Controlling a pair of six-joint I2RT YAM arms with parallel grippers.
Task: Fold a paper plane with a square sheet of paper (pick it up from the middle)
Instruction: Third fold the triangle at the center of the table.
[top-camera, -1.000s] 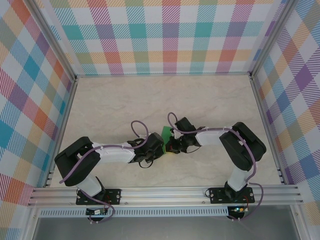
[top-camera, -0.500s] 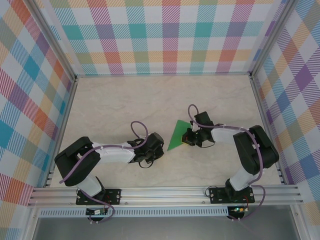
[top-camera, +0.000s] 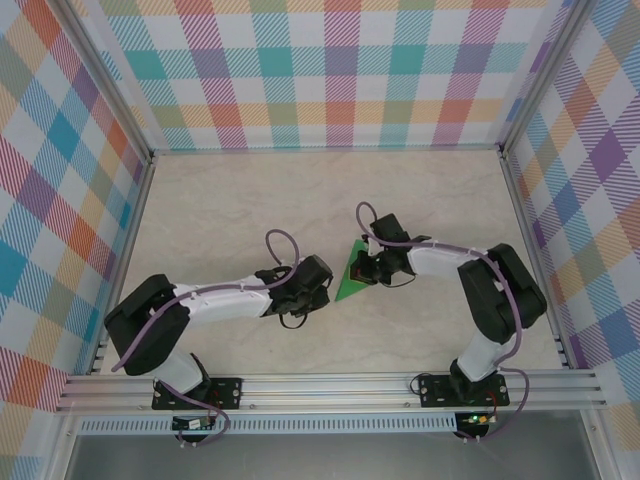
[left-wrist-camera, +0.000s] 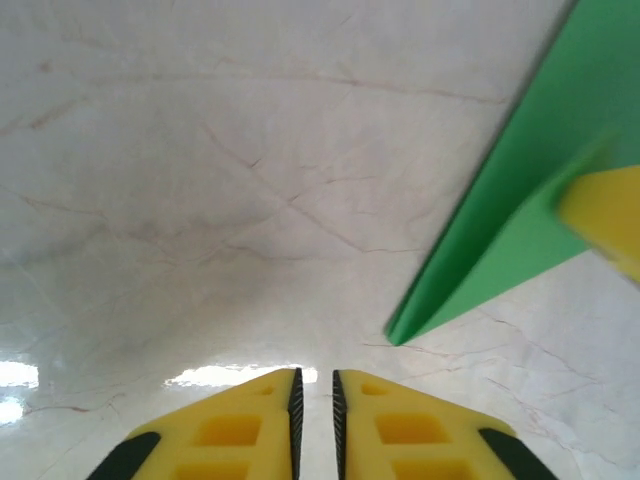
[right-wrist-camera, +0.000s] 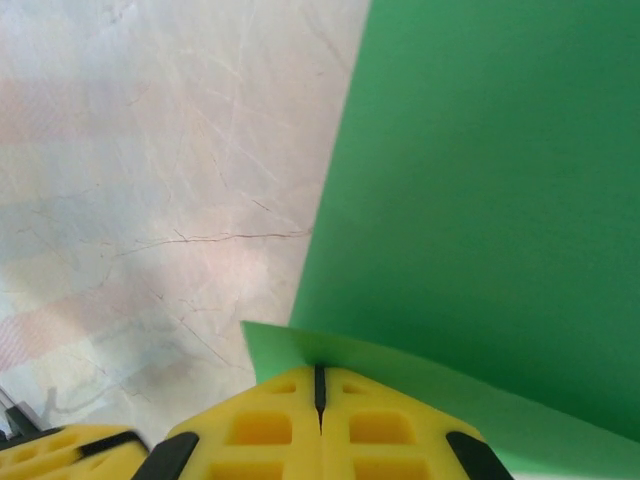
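Note:
The square sheet of paper (top-camera: 350, 277) is bright green and folded into a triangle, lying low over the marble table between the two arms. My right gripper (top-camera: 363, 272) is shut on a raised flap at its near edge; in the right wrist view the pads (right-wrist-camera: 320, 368) pinch that flap while the rest of the sheet (right-wrist-camera: 480, 180) spreads ahead. My left gripper (top-camera: 324, 288) stands just left of the paper's pointed corner (left-wrist-camera: 400, 330), jaws (left-wrist-camera: 315, 376) a narrow gap apart with nothing between them. The paper plane is not finished yet.
The marble tabletop (top-camera: 250, 200) is bounded by checked walls and aluminium rails (top-camera: 330, 385) at the near edge. The right gripper's yellow finger (left-wrist-camera: 600, 215) shows beside the paper in the left wrist view. The left gripper's finger (right-wrist-camera: 60, 450) shows at the right wrist view's bottom left.
A second ago both grippers met at the paper. The right gripper carried it away to the right, then back left toward the left gripper. The left jaws have parted slightly.

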